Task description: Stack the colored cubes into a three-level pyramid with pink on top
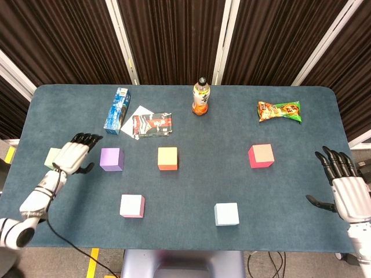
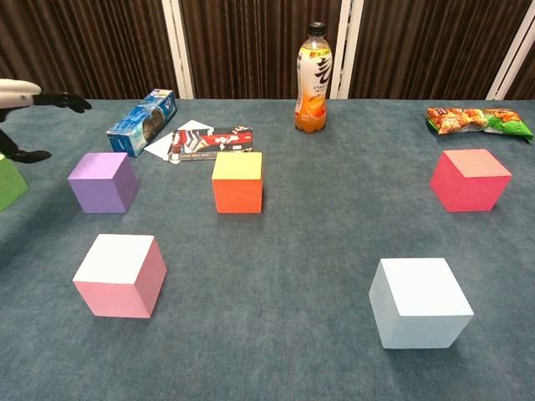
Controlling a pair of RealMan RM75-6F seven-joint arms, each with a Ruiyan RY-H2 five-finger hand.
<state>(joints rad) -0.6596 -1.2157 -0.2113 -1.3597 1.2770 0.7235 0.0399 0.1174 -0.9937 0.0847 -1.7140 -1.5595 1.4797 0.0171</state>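
Six cubes lie apart on the blue table. The green cube [image 1: 52, 157] [image 2: 8, 181] sits far left, mostly hidden under my left hand [image 1: 74, 153] [image 2: 29, 98], which hovers above it with fingers spread and holds nothing. To its right stand the purple cube [image 1: 111, 159] [image 2: 104, 181] and the orange cube [image 1: 167, 158] [image 2: 237, 181]. The pale pink cube [image 1: 132, 205] [image 2: 120, 274] and the light blue cube [image 1: 226, 214] [image 2: 419, 302] lie nearer the front. The magenta cube [image 1: 261, 156] [image 2: 469, 180] is at the right. My right hand [image 1: 342, 185] hangs open off the table's right edge.
At the back stand an orange drink bottle [image 1: 200, 97] [image 2: 313, 78], a blue box [image 1: 117, 110] [image 2: 142, 111], a dark packet on white paper [image 1: 152, 123] [image 2: 209, 141] and a green snack bag [image 1: 279, 111] [image 2: 479, 120]. Dark curtains hang behind the table.
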